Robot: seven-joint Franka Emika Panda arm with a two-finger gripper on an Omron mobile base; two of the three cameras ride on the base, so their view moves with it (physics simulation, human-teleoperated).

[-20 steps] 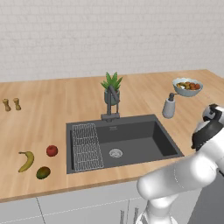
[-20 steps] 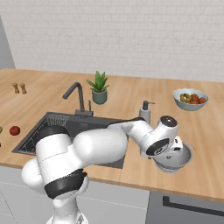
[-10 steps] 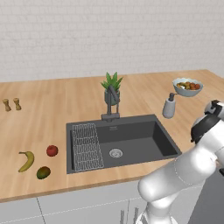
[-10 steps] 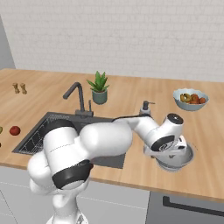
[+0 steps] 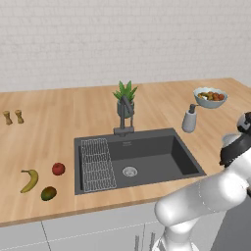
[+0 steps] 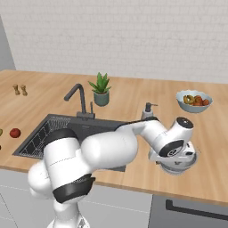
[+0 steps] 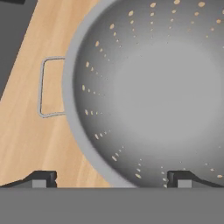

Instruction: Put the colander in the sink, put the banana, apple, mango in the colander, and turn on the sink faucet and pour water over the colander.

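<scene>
Colander [image 7: 153, 92] sits on the wooden counter [image 6: 133, 95] right of the sink [image 6: 53, 133], near the front edge. Gripper [image 7: 111, 178] hangs directly over it, fingers spread wide, straddling the rim, holding nothing.

colander [image 7: 153, 92] on counter [image 7: 26, 140], right of sink [image 5: 147, 157]

Left and right base views look forward and down at the sink [image 5: 139, 157] from opposite rear sides, sharing it; the hand view looks closely down into the colander [image 7: 153, 87] beside it.
</scene>
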